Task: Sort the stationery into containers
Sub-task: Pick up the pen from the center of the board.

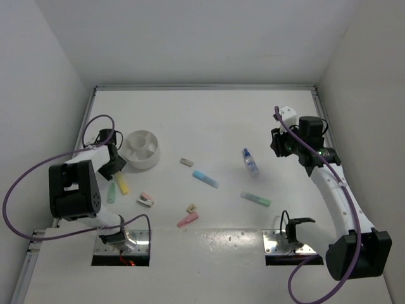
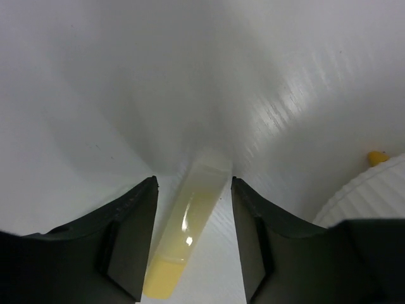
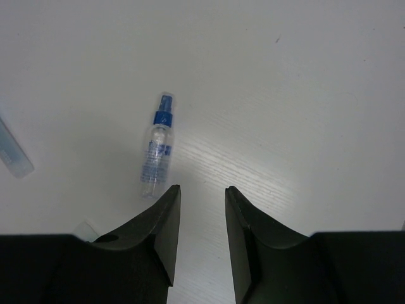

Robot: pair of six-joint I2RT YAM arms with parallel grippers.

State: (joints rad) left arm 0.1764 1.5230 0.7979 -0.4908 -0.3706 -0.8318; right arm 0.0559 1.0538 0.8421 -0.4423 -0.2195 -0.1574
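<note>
The white divided bowl (image 1: 140, 149) stands at the left; its ribbed wall shows in the left wrist view (image 2: 367, 196). My left gripper (image 1: 116, 166) is just left of the bowl, open, its jaws (image 2: 193, 182) on either side of a yellow highlighter (image 2: 188, 228) lying on the table, not closed on it. That highlighter (image 1: 122, 183) lies beside a green one (image 1: 111, 192). My right gripper (image 1: 276, 144) is open and empty (image 3: 202, 187), above the table just right of the blue-capped clear bottle (image 3: 157, 155), which also shows in the top view (image 1: 250, 161).
Scattered on the table are a pink-white stapler piece (image 1: 145, 200), two tan blocks (image 1: 186, 162) (image 1: 191, 208), a light-blue highlighter (image 1: 205, 179), a green highlighter (image 1: 255, 199) and a pink highlighter (image 1: 187, 220). White walls enclose the table on three sides.
</note>
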